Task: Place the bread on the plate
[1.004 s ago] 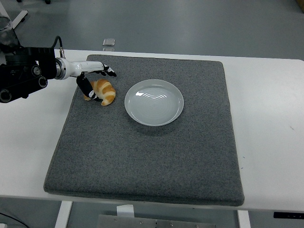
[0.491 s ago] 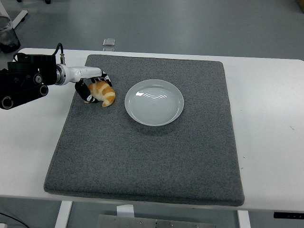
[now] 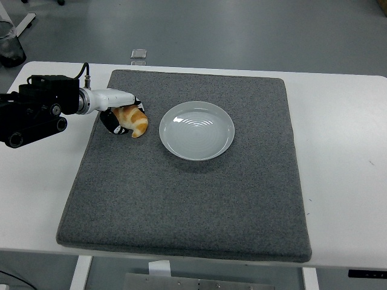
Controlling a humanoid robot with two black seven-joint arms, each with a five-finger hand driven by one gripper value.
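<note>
A golden croissant-shaped bread (image 3: 133, 119) lies on the grey mat (image 3: 187, 199), left of the empty white plate (image 3: 196, 130). My left hand (image 3: 120, 115) comes in from the left edge and its black fingers are curled around the bread's left end. The bread sits a short gap away from the plate's left rim. The right arm is not in view.
The mat covers most of the white table (image 3: 344, 157). A small clear square object (image 3: 139, 54) lies on the floor beyond the table's far edge. A dark bin (image 3: 11, 48) stands at the top left.
My left hand has closed its fingers around the bread, which were spread over it a second ago. The arm has shifted slightly right; the bread has barely moved.
</note>
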